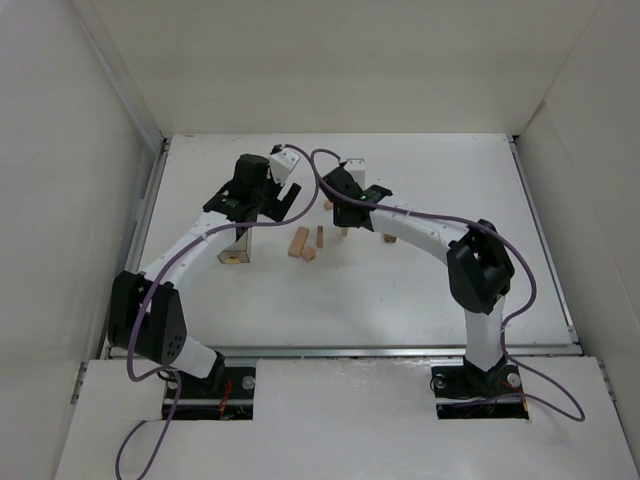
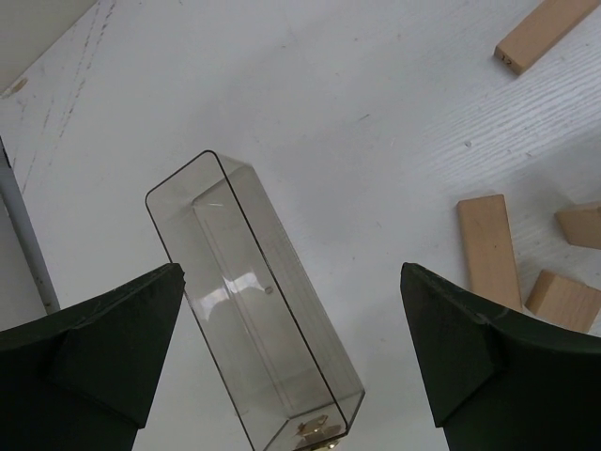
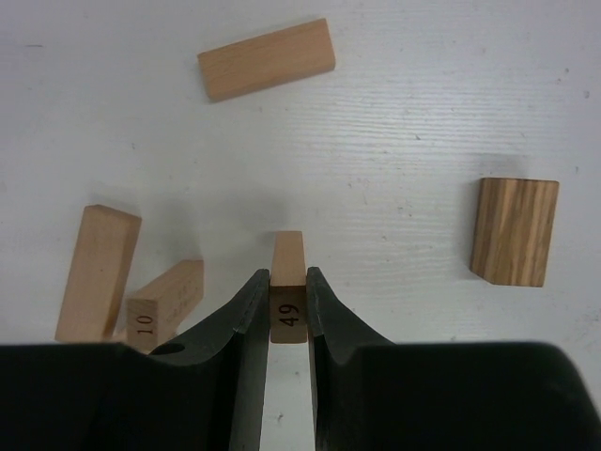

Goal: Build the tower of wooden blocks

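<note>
"Anything stacked yet?"

"Not that I can see. The wood blocks (image 3: 266, 59) lie loose on the table (image 3: 423, 122), though the arm may hide some. The right gripper (image 3: 287, 277) is pinching the block marked 49 (image 3: 287, 252)."

"And the left gripper (image 2: 291, 282)?"

"Spread wide, holding nothing, above the clear box (image 2: 254, 310)."

The left arm (image 1: 185, 252) and right arm (image 1: 420, 227) are white tubes with black joints, purple cables (image 1: 534, 288) and black fingers (image 2: 103, 348).
</note>
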Robot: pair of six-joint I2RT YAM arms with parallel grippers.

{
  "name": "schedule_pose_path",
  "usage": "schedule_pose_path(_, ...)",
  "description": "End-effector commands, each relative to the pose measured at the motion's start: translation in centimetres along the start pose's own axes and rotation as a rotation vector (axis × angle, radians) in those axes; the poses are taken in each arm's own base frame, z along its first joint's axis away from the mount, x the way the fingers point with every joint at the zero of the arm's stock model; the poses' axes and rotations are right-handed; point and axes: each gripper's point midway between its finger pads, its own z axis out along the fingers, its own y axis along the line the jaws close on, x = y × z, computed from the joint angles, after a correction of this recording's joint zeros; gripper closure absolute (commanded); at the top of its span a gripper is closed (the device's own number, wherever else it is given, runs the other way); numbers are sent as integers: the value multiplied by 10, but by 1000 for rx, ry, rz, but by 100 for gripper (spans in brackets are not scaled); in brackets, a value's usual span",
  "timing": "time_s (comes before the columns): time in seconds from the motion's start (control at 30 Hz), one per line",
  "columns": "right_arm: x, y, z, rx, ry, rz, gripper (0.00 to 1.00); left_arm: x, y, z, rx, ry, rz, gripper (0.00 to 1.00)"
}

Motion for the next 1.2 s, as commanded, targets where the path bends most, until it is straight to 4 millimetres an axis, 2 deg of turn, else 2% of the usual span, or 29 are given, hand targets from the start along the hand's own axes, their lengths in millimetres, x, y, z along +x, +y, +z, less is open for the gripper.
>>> schedule_pose_path(0.0,-9,20,-5,-22,-24,4,100,-19,13,-13,-50,-76,-35,0)
schedule_pose_path(0.13,-3,26,-5,-33,-9,-10,100,-22,14,-13,-53,-84,-36,0)
schedule_pose_path(0.17,5,30,-5,-39,10,-26,100,-18,12,-12,-51,-76,-25,0)
schedule_pose_path(0.3,7,30,-5,-41,23,-12,100,-22,15,-15,-57,-92,-19,0)
schedule_pose_path(0.43,13,29,-5,-39,42,-12,100,-15,14,-13,-63,-81,-18,0)
schedule_pose_path(0.5,20,34,-4,-50,56,-12,100,-11,13,-12,-60,-72,-8,0)
schedule_pose_path(0.6,21,38,-3,-60,65,-3,100,-16,15,-14,-66,-91,-11,0)
schedule_pose_path(0.63,28,37,0,-56,85,-12,100,-12,13,-13,-64,-82,-9,0)
schedule_pose_path(0.7,24,41,0,-57,84,1,100,-12,13,-13,-64,-82,-9,0)
schedule_pose_path(0.73,30,39,4,-44,100,0,100,-13,14,-15,-66,-91,-11,0)
schedule_pose_path(0.77,26,41,3,-50,93,5,100,-13,14,-15,-66,-91,-11,0)
schedule_pose_path(0.97,32,37,5,-26,107,0,100,-12,9,-13,-59,-92,4,0)
schedule_pose_path(1.0,27,39,4,-33,99,6,100,-8,8,-12,-56,-84,5,0)
schedule_pose_path(1.03,32,38,6,-23,111,-2,100,-8,8,-12,-56,-84,5,0)
schedule_pose_path(1.17,27,38,6,-19,98,12,100,-9,10,-13,-68,-89,3,0)
